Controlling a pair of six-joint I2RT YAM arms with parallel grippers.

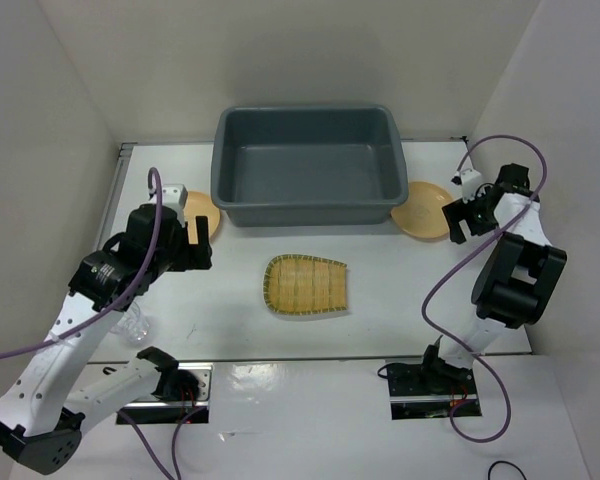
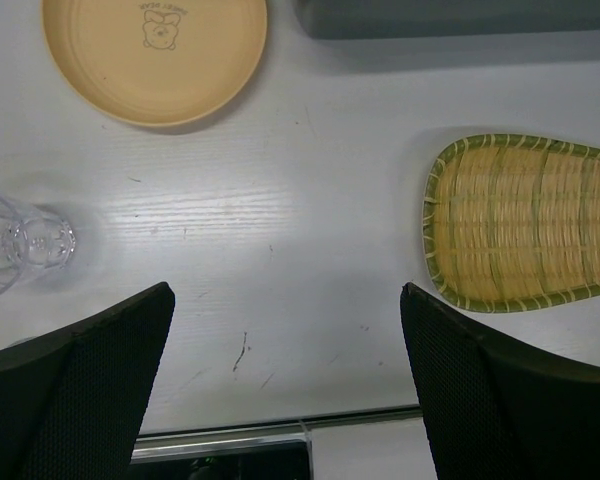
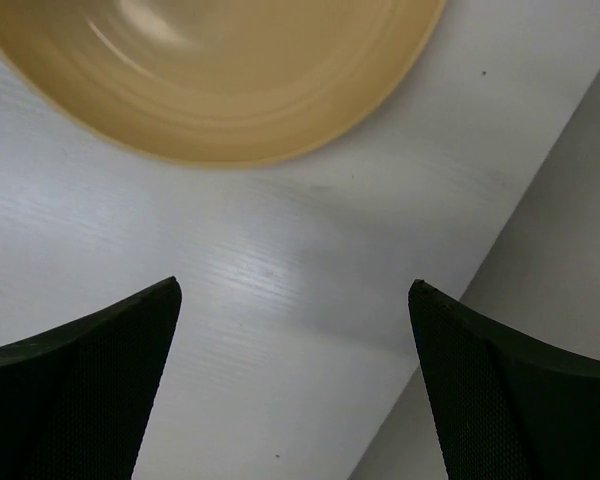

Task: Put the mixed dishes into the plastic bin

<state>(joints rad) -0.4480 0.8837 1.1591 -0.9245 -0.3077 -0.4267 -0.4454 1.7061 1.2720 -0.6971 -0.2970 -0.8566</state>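
Top external view is showing the white surface (image 1: 380, 290) with all the dishes lying outside the bin. At the far left the small clear cup (image 1: 132, 325) is sitting on the surface beside the left arm, near the front edge. Right of it the left tool (image 1: 194, 248) is hanging above the surface with its jaws spread wide and gripping nothing. Its wrist camera is looking down on bare surface between the fingers, with the cup off to one side and the tray to the other. Just beyond that tool the left plate (image 1: 204, 212), tan-orange, is lying flat near the bin's left front corner, partly hidden by the arm. In the middle the yellow woven bamboo tray (image 1: 307, 286) is resting flat in front of the bin, apart from it. Behind the tray the dark grey plastic bin (image 1: 305, 206) is sitting at the back of the surface. The right plate (image 1: 423, 212) is lying just beside the bin's right front corner. At that plate's right edge the right tool (image 1: 463, 220) is hovering, jaws wide apart and gripping nothing.
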